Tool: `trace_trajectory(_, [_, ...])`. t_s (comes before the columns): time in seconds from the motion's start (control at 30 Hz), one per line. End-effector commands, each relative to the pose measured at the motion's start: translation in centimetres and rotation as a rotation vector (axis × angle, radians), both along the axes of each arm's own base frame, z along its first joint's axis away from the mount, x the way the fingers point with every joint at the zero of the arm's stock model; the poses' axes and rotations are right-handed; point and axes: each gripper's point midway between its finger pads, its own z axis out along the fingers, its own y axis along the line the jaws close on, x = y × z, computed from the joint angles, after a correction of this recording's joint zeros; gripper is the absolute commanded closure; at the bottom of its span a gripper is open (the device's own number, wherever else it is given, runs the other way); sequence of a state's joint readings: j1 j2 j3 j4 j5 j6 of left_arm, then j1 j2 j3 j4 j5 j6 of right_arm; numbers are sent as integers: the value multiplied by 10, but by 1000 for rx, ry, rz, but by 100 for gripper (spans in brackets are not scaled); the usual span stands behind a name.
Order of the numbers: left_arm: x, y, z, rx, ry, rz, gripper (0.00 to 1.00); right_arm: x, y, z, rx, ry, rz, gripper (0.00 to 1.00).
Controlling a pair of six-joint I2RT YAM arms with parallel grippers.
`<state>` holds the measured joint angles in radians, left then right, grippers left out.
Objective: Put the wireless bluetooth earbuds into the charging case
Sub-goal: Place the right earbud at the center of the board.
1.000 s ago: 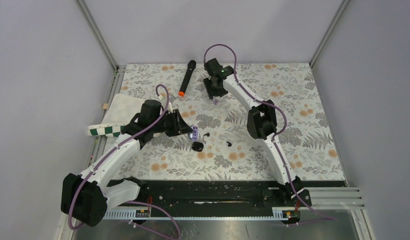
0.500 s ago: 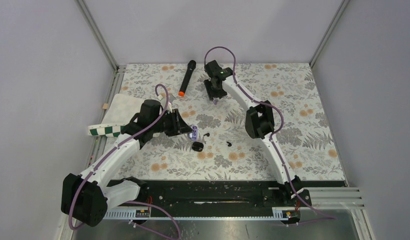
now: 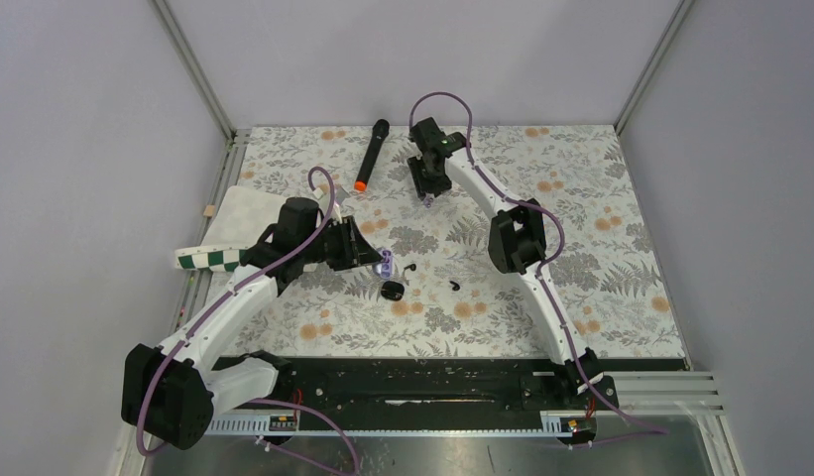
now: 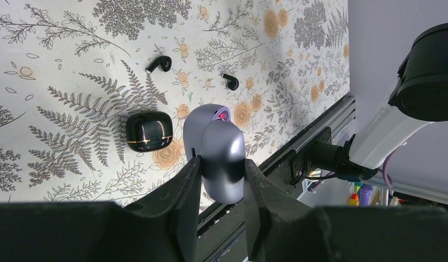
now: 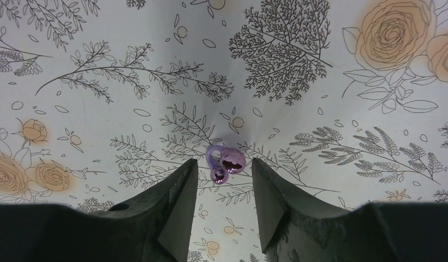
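Note:
The glossy black charging case [image 4: 149, 131] lies shut on the floral mat, also in the top view [image 3: 392, 290]. Two black earbuds lie beyond it, one [image 4: 160, 64] nearer and one [image 4: 230, 82] further right; both show in the top view [image 3: 409, 267] [image 3: 453, 286]. My left gripper [image 4: 221, 164] is shut on a lavender-grey rounded case [image 4: 213, 131], held just beside the black case. My right gripper [image 5: 224, 166] is open at the far side of the mat [image 3: 428, 191], its fingers either side of a small shiny purple earbud [image 5: 226, 162] lying on the mat.
A black microphone with an orange end [image 3: 369, 154] lies at the far middle. A white cloth with a green checked edge [image 3: 234, 223] lies at the left edge of the mat. The black rail [image 3: 422, 382] runs along the near edge.
The right arm's wrist has shifted slightly to the right. The left arm and the things on the mat have not moved.

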<state>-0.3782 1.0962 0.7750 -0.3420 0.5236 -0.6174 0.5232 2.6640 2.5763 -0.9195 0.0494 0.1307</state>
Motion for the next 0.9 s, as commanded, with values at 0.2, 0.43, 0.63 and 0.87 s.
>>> trace_trajectory(0.2, [5,-6,13,-42,-58,-33,100,-7,2,-1,24,46,7,52])
trace_trajectory(0.43, [5,-7,13,-44,-56,-41,100,-9,8,0,53,56,24,53])
trace_trajectory(0.63, [5,-7,14,-46,-60,-43,100,-10,10,0,64,63,28,57])
trace_trajectory(0.87, [3,-6,15,-44,-61,-41,100,-11,7,-2,53,64,8,62])
